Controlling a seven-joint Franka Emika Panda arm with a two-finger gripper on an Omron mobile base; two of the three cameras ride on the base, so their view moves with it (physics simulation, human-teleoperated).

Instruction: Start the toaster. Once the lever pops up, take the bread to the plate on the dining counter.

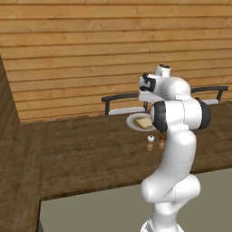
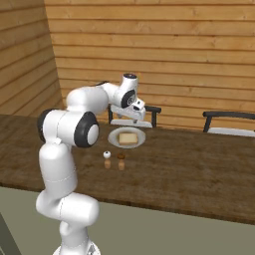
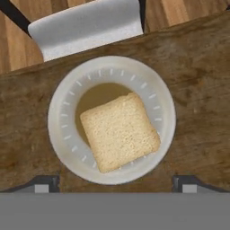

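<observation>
The bread [image 3: 120, 131], a tan square slice, lies flat on the round off-white plate [image 3: 58, 117], a little toward one side. The plate [image 2: 113, 138] rests on the dark wood dining counter [image 2: 189, 169] near its far edge, with the bread [image 2: 128, 138] on it. My gripper [image 2: 128, 121] hangs open just above the plate, pointing down, with nothing between its fingers. In the hand view the gripper [image 3: 116, 183] has its tips spread wider than the slice. From the left base view the plate [image 1: 134, 121] and bread [image 1: 144, 122] sit partly behind my arm. The toaster and its lever are out of view.
Two small shakers [image 2: 107, 159] [image 2: 121, 161] stand on the counter just in front of the plate. A chair [image 3: 85, 27] sits right behind the plate at the far edge, and another chair [image 2: 229, 122] to the right. A wooden plank wall [image 1: 90, 45] is behind.
</observation>
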